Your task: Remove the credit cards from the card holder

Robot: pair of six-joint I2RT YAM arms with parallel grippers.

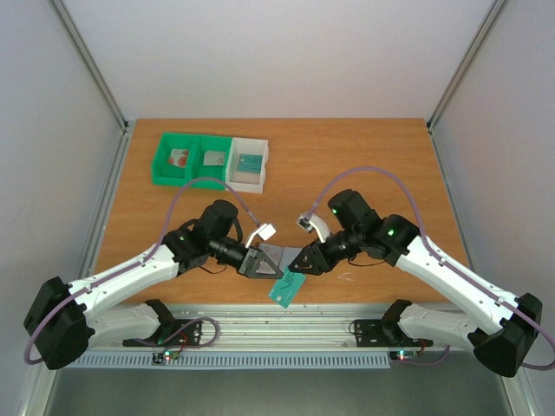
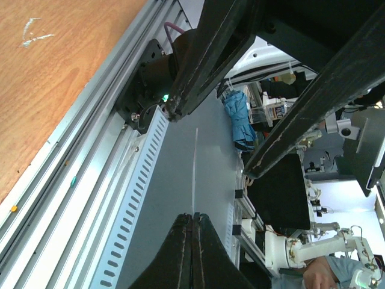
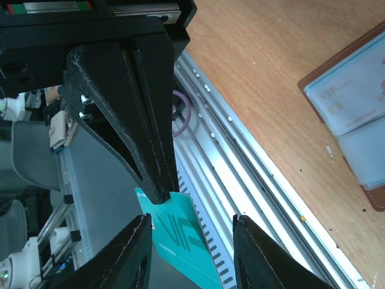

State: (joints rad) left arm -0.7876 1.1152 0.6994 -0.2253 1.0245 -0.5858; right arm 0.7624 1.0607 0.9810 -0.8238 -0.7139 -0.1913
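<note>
White-and-black left arm (image 1: pixel 130 276) reaches from its base at 8 o'clock to table centre. Black two-finger left gripper (image 1: pixel 276 272) points 4 o'clock, fingers pinched together on a teal plastic card (image 1: pixel 288 291). Right arm (image 1: pixel 451 270) comes in from 4 o'clock. Right gripper (image 3: pixel 191 220) points 8 o'clock, fingers spread either side of that card.

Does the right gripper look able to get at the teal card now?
Probably yes: the right gripper is open with the teal card seemingly between its fingers; the shut left gripper pinches only one edge, and nothing else blocks it.
</note>
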